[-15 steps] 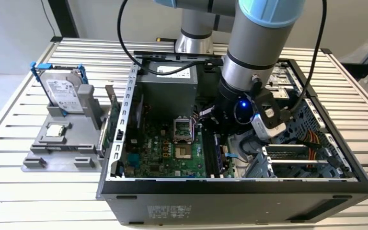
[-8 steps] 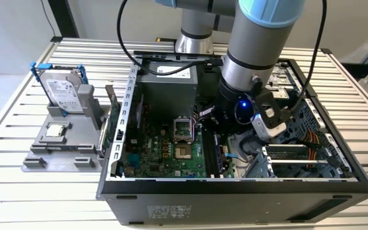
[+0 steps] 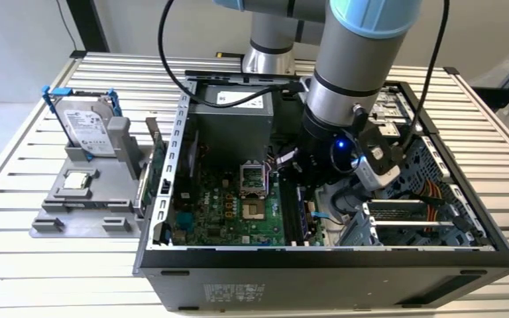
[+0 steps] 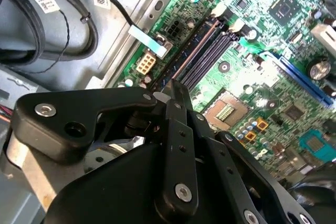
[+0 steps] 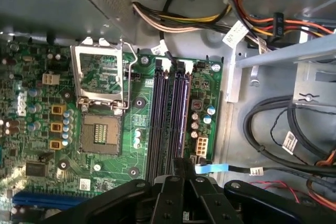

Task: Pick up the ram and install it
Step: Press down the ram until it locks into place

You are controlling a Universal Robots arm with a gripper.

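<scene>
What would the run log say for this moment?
gripper: over memory slots | place: inside computer case | CPU socket: open

Exterior view high above the open computer case [image 3: 325, 252] — both wrist views close over, seemingly, the same motherboard [image 5: 142, 129].

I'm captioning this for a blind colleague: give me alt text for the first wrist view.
The black gripper hangs over one end of the dark memory slots on a green motherboard inside an open computer case. Beside the slots sits an empty CPU socket with its metal frame raised; black cables lie past the board's edge.
</scene>
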